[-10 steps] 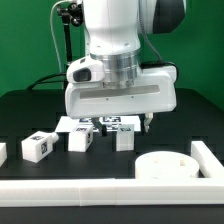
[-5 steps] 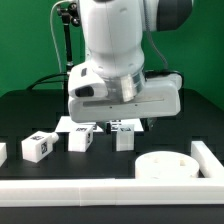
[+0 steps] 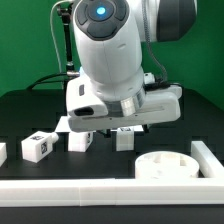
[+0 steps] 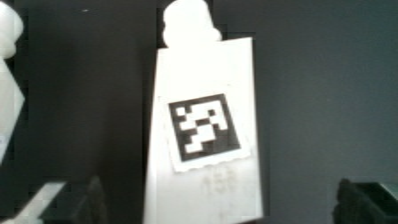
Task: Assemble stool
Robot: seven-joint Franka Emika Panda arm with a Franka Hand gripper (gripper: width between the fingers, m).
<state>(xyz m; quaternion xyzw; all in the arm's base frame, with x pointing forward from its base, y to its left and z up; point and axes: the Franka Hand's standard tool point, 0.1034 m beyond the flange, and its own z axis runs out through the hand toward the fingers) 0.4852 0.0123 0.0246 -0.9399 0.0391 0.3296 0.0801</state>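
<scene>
A long white stool leg (image 4: 201,120) with a black-and-white tag lies on the dark table, straight between the fingers of my gripper (image 4: 222,205). The gripper is open, and its dark fingertips (image 4: 71,200) stand clear on either side of the leg without touching it. In the exterior view the white hand (image 3: 125,105) hangs low over a leg (image 3: 124,139) and hides all but the fingertips. Two more legs (image 3: 80,141) (image 3: 37,146) stand toward that view's left. The round seat (image 3: 165,165) lies at the front right.
A long white rail (image 3: 90,189) runs along the front and another rail (image 3: 207,154) along the exterior view's right. The marker board (image 3: 63,124) lies behind the legs. Another white part (image 4: 9,90) shows at the edge of the wrist view.
The arm has swung and the hand has tilted, its right end now higher in the exterior view. The legs and seat have not moved, and the gripper stays open.
</scene>
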